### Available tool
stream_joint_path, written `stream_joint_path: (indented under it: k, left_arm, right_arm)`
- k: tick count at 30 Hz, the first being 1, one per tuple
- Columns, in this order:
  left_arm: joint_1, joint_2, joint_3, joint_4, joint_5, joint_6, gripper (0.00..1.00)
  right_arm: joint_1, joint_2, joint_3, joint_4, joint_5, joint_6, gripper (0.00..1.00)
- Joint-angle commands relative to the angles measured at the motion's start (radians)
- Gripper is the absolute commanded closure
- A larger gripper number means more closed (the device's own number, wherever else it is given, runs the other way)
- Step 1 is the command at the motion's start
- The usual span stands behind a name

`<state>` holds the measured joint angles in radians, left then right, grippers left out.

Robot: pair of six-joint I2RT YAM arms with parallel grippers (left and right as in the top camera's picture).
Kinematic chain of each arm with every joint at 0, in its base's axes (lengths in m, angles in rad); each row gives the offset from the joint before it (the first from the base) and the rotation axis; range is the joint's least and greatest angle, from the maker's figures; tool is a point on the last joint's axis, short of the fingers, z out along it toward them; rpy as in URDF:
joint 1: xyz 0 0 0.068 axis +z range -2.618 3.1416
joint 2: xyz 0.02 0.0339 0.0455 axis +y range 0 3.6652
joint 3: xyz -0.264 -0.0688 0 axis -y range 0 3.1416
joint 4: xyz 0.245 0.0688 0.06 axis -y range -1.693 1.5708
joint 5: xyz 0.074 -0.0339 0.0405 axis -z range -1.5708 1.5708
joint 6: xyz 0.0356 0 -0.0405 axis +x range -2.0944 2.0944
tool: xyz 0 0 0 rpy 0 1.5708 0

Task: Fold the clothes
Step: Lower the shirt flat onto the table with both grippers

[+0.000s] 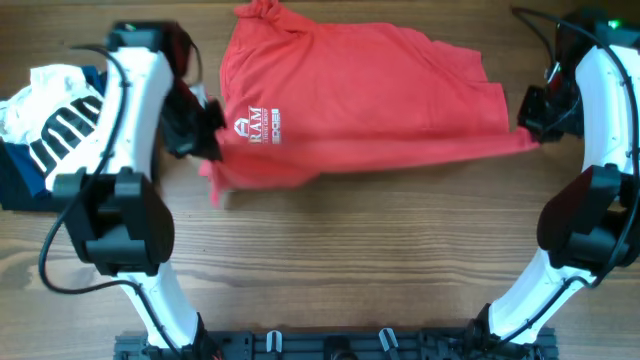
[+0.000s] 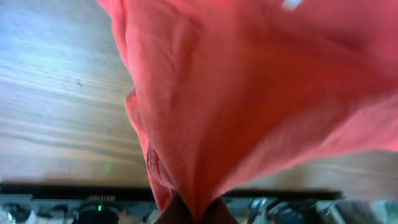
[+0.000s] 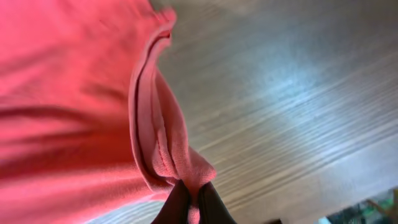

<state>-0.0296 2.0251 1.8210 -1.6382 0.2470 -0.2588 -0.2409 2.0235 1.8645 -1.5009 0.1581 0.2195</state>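
the red t-shirt (image 1: 370, 100) lay across the far middle of the table (image 1: 350, 270), stretched sideways between the two arms. its fabric was creased, and its near edge was pulled taut. white printed lettering showed on the chest, toward the left side. the table was pale wood with visible grain. a white garment with black markings (image 1: 50, 110) lay at the far left, on a navy garment (image 1: 15, 185). the left gripper (image 1: 212, 135) was fully closed, pinching a bunched fold at the shirt's left edge. the right gripper (image 1: 530, 128) was fully closed on the hemmed right edge.
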Motion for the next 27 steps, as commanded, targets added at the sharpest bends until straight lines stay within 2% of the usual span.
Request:
stream_joint_path:
  k: [1,7,13,20,27]
  left_arm:
    - [-0.046,-0.053,-0.21,0.085,-0.013,0.016,0.96]
    - [-0.046,-0.167,-0.491,0.229,-0.021,-0.046,0.96]
    - [-0.009,-0.366,-0.691,0.335,-0.093,-0.159,0.96]
    - [0.043,-0.581,-0.799,0.37,-0.096,-0.201,0.96]
    - [0.048,-0.773,-0.832,0.362,-0.11,-0.281,0.96]
  right_arm:
    - [-0.03,-0.023,-0.129,0.014,0.013,0.018,0.96]
    - [-0.068,-0.048,-0.322,0.093,-0.031,0.019,0.96]
    - [-0.108,-0.155,-0.418,0.145,-0.062,0.042,0.96]
    - [-0.166,-0.338,-0.509,0.201,-0.062,0.068,0.96]
    - [-0.179,-0.443,-0.604,0.219,-0.062,0.094,0.96]
